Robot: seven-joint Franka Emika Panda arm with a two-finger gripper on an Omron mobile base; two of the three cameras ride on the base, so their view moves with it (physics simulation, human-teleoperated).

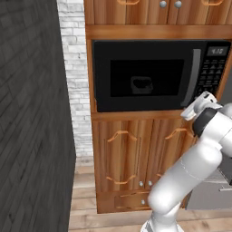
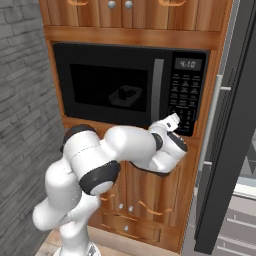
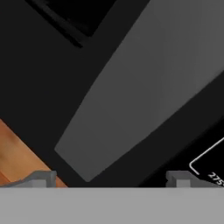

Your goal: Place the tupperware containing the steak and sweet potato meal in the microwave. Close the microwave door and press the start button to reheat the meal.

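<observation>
The tupperware [image 1: 141, 84] sat inside the microwave [image 1: 156, 74], seen dimly through the dark glass window: a small, shallow, pale grey tub with rounded corners, resting near the middle of the cavity. In the right base view its long axis ran diagonally, one short end toward the back of the cavity and the other toward the door. Its contents were too dark behind the glass for me to tell.

The microwave door [image 2: 112, 85] was shut, a broad flat black panel flush with the front, its long grey bar handle [image 2: 157, 90] standing upright along the door's right edge. Right of the handle was the black keypad panel [image 2: 185, 97] with rows of small buttons, and above it the small clock display [image 2: 188, 64] with pale digits.

My tool [image 3: 111, 179] was right up against the lower front of the microwave, near the foot of the handle and the bottom of the keypad. In the hand view the handle crossed the frame as a smooth grey slanted bar, and my two light grey fingertips [image 3: 41, 178] stood well apart, spread with nothing between them.

The oven was set in a glossy brown wooden cabinet [image 1: 136, 154] with small round metal knobs on its doors. A grey brick wall [image 1: 31, 113] rose to the left, and a tall dark fridge door [image 2: 230, 125] stood to the right.
</observation>
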